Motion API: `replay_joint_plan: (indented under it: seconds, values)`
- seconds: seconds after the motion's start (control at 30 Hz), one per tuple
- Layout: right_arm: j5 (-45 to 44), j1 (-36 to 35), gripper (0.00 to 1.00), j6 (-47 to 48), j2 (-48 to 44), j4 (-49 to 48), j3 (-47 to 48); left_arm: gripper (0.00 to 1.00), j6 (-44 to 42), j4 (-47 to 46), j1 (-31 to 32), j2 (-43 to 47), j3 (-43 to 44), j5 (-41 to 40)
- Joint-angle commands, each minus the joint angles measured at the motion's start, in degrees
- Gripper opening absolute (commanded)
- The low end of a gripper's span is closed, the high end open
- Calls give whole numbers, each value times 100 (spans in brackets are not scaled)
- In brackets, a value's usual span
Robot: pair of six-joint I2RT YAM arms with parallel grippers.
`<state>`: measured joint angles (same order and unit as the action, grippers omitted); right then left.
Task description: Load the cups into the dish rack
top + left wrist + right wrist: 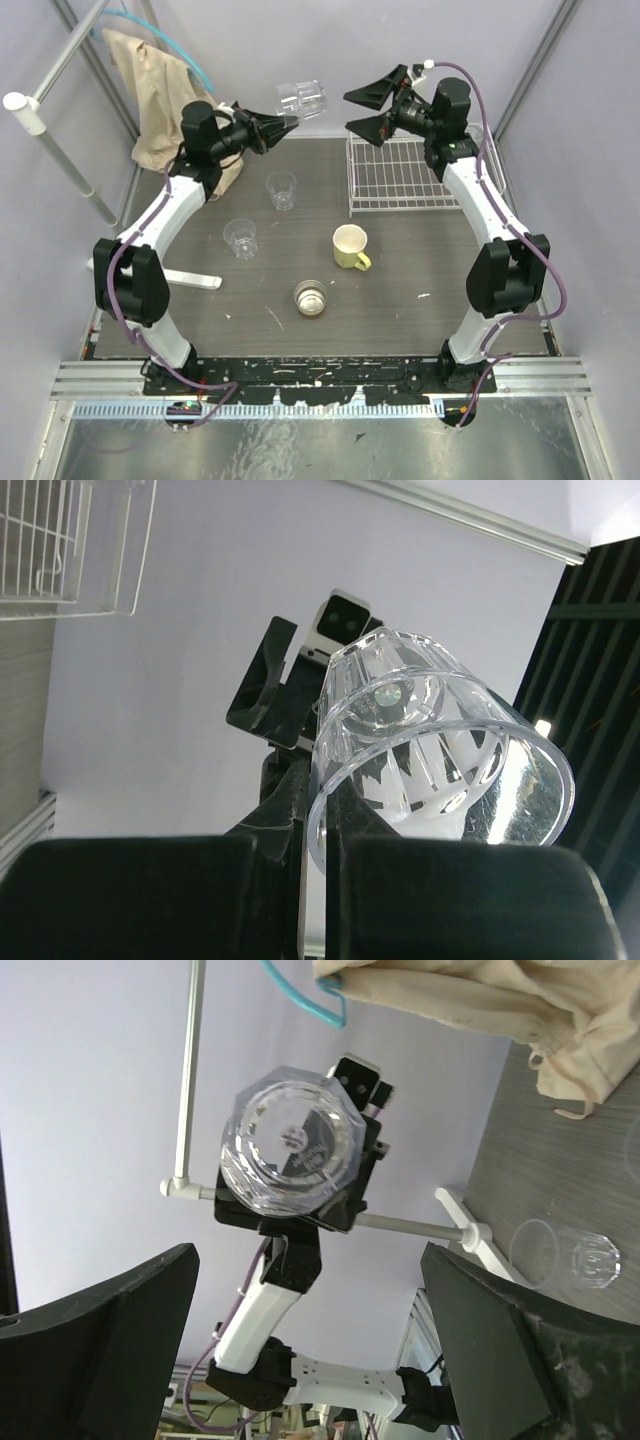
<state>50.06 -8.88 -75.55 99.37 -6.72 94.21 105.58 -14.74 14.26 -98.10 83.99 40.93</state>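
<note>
left pincer [283,122] is almost closed, gripping a clear tumbler [302,98] by its rim and holding it up in the air above the far edge of the table [420,300]. the tumbler lies on its side and is tipped up a little. its open mouth faces the left pincer and its thick base points across at the right arm. in the left wrist view the glass wall of the tumbler [430,740] runs down between the two dark fingers [150,900], one outside the rim and the other just inside the mouth.

right pincer [348,112] is spread wide with nothing between its fingers. it is raised over the left edge of the dish rack [410,170] and aimed at the tumbler, close to the base but not touching it. in the right wrist view the tumbler [290,1140] shows base-on, framed between the two open fingers [100,1350], with the left arm behind it.

the white wire dish rack sits at the far right of the table, below and to the right of the held tumbler. two more tumblers stand upright on the table left of the rack, one farther back [282,190] and one nearer [240,238], well apart from each other. a pale yellow mug [350,247] stands near the middle, handle turned toward the near right. a small round metallic cup [311,298] stands nearer the arm bases. a beige cloth [150,90] hangs at the far left behind the left arm.
</note>
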Motion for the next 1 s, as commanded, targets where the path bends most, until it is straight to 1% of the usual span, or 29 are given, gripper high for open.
replay_joint_plan:
  seconds: [0.0, 0.47, 0.7, 0.87, 0.97]
  values:
    - [94, -145, 100, -637, 67, -984, 127, 0, 152, -277, 98, 168, -122, 280]
    - [-177, -570, 100, -780, 486, -1069, 470, 1, 179, -344, 244, 358, -375, 271]
    - [-274, -697, 100, -879, 672, -1104, 761, 1, 264, -476, 263, 370, -495, 237]
    - [-320, -720, 100, -966, 724, -1207, 763, 1, 296, -527, 272, 362, -545, 231]
    - [-303, -730, 96, -1042, 721, -1300, 712, 1, 305, -583, 275, 354, -574, 221]
